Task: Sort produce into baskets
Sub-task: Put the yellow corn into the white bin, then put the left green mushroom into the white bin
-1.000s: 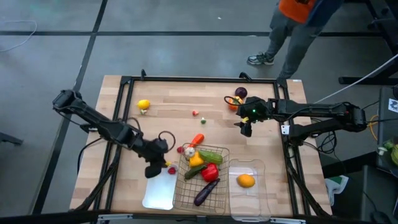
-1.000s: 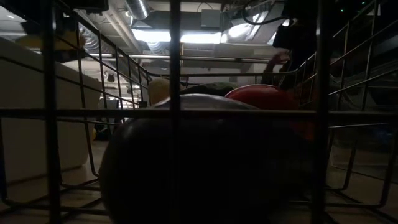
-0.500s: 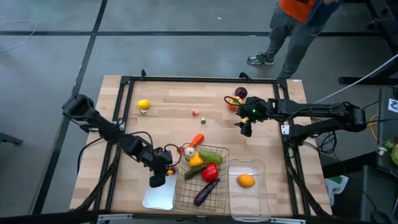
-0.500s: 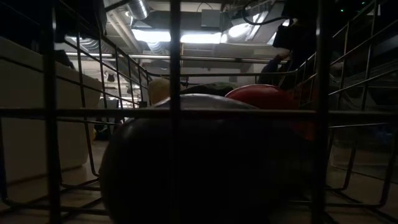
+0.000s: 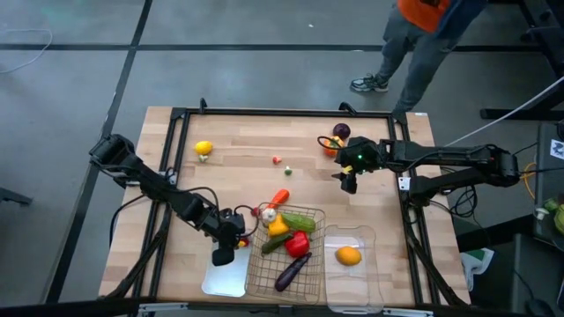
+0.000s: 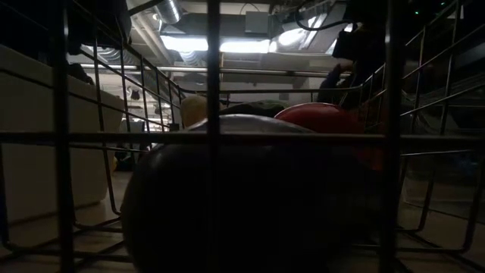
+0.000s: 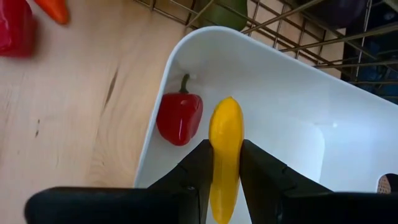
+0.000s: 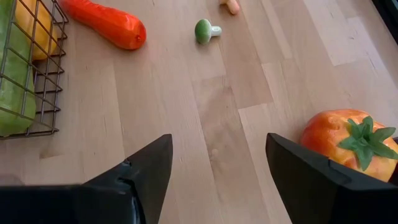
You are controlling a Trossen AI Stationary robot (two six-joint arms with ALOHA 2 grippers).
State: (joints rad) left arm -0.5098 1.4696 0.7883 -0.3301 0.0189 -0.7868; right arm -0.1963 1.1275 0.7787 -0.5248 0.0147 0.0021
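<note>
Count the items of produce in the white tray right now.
2: a small red pepper lying in the white tray near its corner, and a yellow pepper gripped by the left pincer over the tray. The pincer may hide more.

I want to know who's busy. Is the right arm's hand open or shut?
Open. The right gripper has its jaws wide apart over bare table, holding nothing.

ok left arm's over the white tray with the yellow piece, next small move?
Probably open the left gripper: it is shut on the yellow pepper, which hangs inside the white tray beside a red pepper, so letting go should drop it in.
</note>
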